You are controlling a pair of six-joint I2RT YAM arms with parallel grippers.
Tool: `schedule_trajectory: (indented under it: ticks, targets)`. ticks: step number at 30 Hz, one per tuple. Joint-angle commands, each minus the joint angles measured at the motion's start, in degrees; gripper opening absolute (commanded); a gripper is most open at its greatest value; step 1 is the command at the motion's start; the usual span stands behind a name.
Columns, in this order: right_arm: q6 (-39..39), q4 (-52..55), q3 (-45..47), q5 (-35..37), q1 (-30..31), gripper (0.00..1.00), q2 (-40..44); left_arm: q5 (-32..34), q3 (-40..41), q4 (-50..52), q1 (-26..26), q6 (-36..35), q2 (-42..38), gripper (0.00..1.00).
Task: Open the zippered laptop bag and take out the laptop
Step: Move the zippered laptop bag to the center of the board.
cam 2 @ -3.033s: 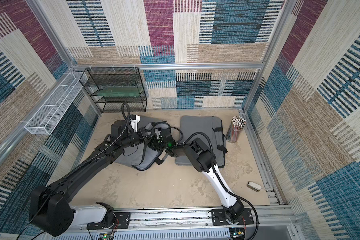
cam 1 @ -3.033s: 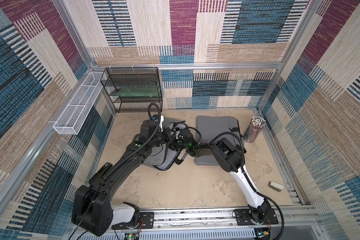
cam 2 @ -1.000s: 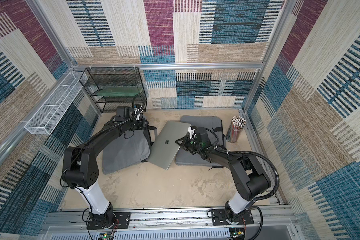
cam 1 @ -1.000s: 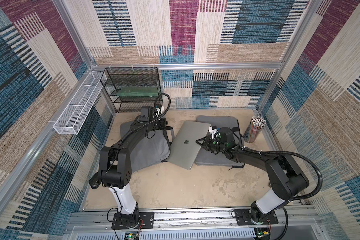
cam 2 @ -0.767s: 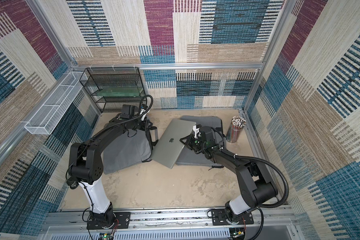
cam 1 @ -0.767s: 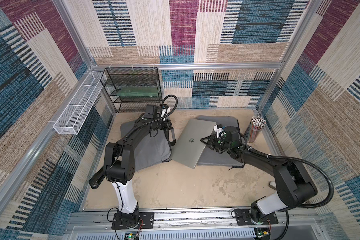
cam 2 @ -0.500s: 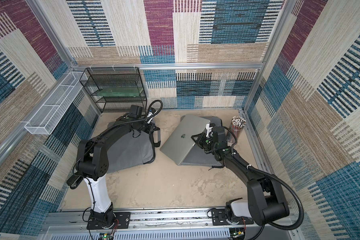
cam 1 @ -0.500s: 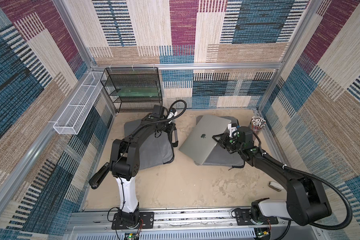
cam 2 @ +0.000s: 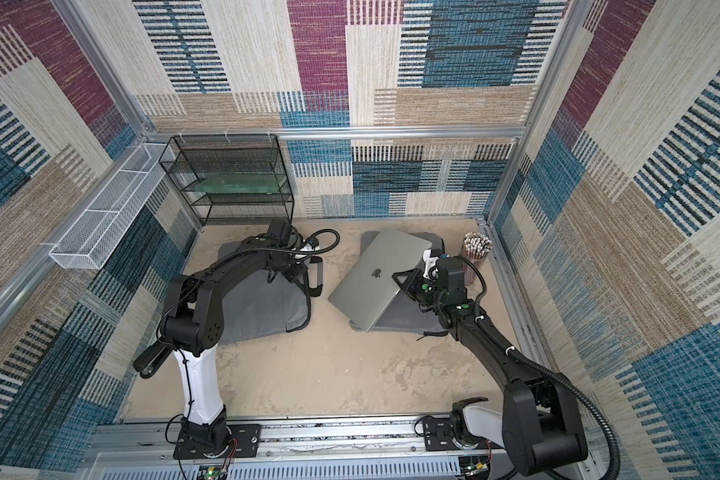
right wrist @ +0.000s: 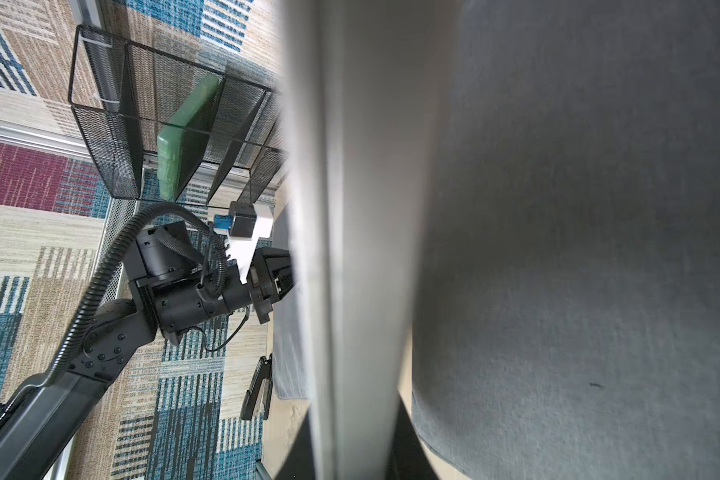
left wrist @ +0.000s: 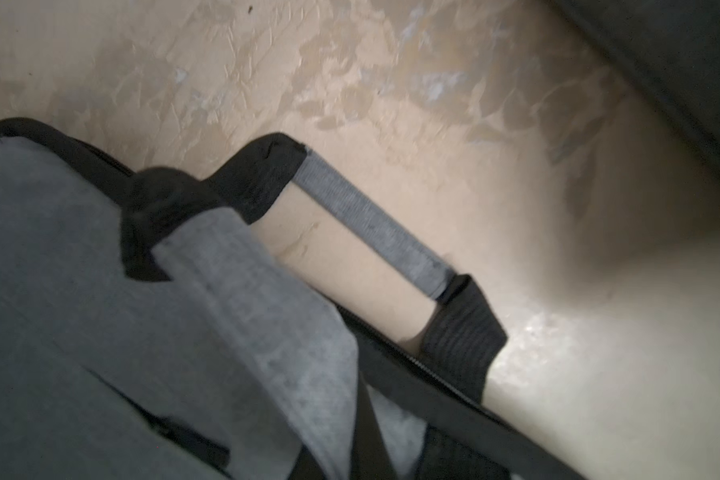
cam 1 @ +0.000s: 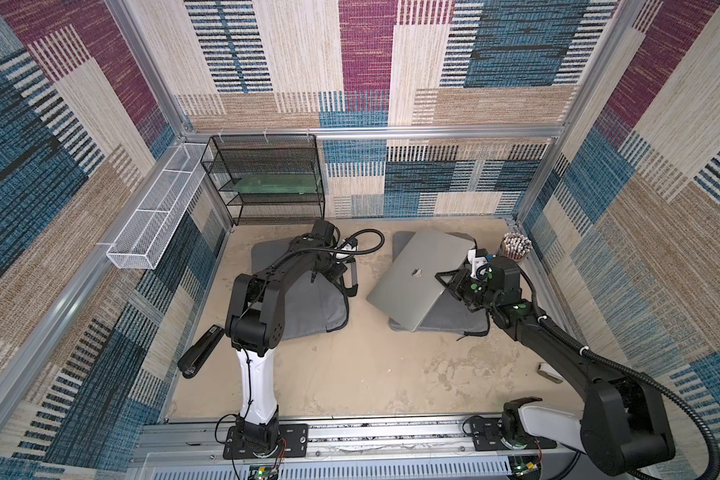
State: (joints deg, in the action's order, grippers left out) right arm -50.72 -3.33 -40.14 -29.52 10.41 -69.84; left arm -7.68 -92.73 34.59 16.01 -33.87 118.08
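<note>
Fingers of the right gripper (cam 1: 444, 280) are clamping one edge of the silver laptop (cam 1: 414, 291), holding it tilted over a second grey bag (cam 1: 449, 323). Fingers of the left gripper (cam 1: 336, 270) are pressing shut by the handle of the grey laptop bag (cam 1: 304, 309).

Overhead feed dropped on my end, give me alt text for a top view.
The right gripper holds the silver laptop by its edge, tilted above another grey bag on the right side of the table. The left gripper is down at the handle end of the grey laptop bag; a black stapler lies to its left.
</note>
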Motion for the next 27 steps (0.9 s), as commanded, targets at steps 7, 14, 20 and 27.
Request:
schedule_trajectory:
  ticks: [7,14,20,27]
  targets:
    - [-1.3,-9.1,0.7,-2.0,0.0,0.0,0.5,9.8,-1.6,0.4,-2.2,-16.4,4.4,0.0]
    - [-1.7,-8.7,0.9,-1.2,0.0,0.0,0.9,12.4,-0.2,-2.1,-3.9,-26.6,6.0,0.0]
    - [-2.1,-8.6,0.7,-1.0,0.0,0.0,0.8,16.9,-2.4,-3.5,-6.3,-32.6,9.0,0.0]
    - [-1.8,-7.7,0.0,-1.2,0.0,0.0,-0.5,17.6,-3.1,-8.3,-8.1,-36.4,9.1,0.0]
